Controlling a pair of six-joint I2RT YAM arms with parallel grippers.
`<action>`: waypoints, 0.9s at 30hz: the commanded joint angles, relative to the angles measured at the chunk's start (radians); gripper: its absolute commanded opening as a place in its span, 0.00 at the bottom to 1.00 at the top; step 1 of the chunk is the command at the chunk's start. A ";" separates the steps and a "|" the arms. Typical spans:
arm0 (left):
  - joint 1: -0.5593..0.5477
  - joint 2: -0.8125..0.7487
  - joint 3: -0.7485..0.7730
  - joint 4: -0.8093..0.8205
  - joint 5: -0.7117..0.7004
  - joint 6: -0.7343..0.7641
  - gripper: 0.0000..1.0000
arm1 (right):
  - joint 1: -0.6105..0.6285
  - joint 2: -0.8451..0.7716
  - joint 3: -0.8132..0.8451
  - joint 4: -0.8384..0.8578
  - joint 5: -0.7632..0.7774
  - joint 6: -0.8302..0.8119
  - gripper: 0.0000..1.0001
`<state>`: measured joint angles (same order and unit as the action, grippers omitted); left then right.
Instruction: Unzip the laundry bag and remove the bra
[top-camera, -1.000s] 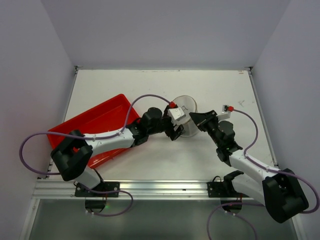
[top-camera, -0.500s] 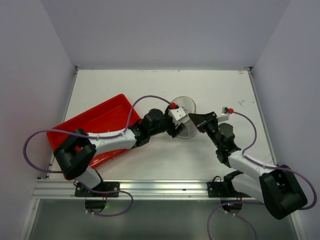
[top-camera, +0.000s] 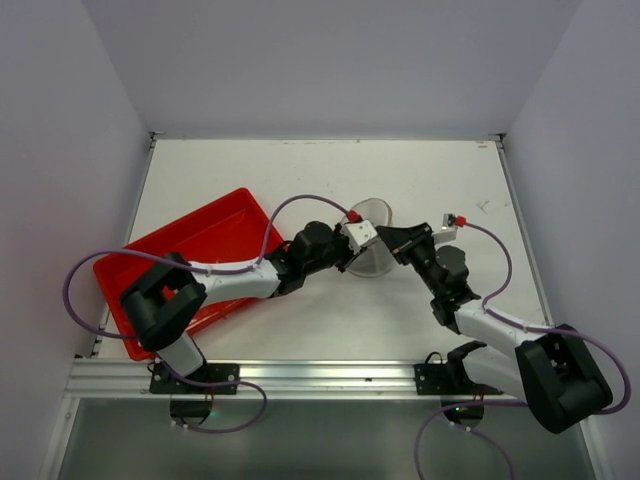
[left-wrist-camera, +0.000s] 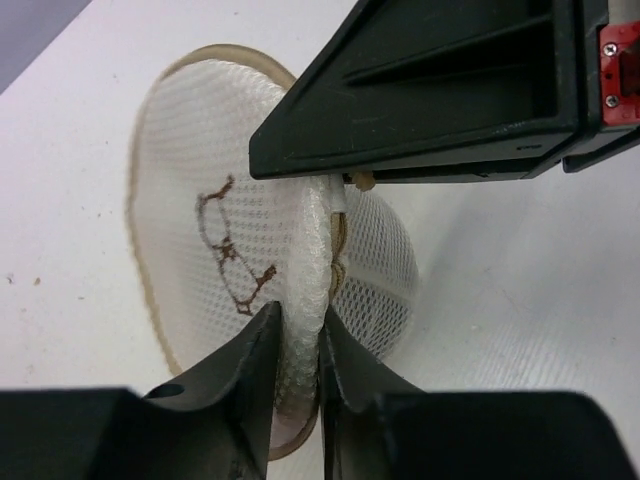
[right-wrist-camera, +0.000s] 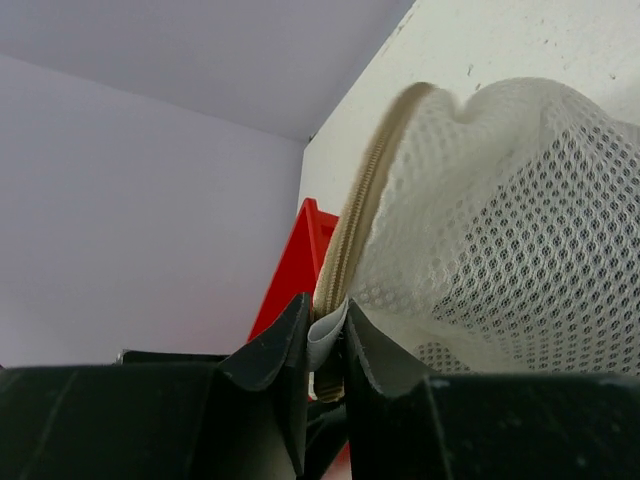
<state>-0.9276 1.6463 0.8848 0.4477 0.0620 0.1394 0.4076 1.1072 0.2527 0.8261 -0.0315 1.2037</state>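
The laundry bag, a small drum of white mesh with a tan zipper rim, stands on edge between my two grippers at mid-table. My left gripper comes from the left and is shut on a fold of the mesh at the bag's edge. My right gripper comes from the right. Its jaws are shut on a grey tab and the zipper rim of the laundry bag. The bra is hidden. Only thin brown thread marks show on the mesh.
A red tray lies on the left of the white table, under the left arm, and shows behind the bag. Purple cables loop over both arms. White walls enclose the table at the back and sides.
My left gripper moved right onto the bag and closed from wide open onto the mesh fold. The right gripper kept its hold in the same place.
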 joint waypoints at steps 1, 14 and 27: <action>-0.007 -0.014 0.002 0.063 -0.056 0.025 0.22 | 0.002 -0.007 0.005 0.053 -0.018 -0.027 0.20; -0.007 -0.157 -0.066 -0.004 -0.156 0.019 0.00 | 0.002 -0.253 0.190 -0.661 -0.057 -0.456 0.48; -0.008 -0.181 -0.119 0.046 -0.163 -0.004 0.00 | 0.045 -0.198 0.489 -0.916 -0.073 -0.728 0.35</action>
<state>-0.9325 1.4952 0.7704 0.4301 -0.0826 0.1490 0.4351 0.8886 0.6727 -0.0093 -0.0914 0.5800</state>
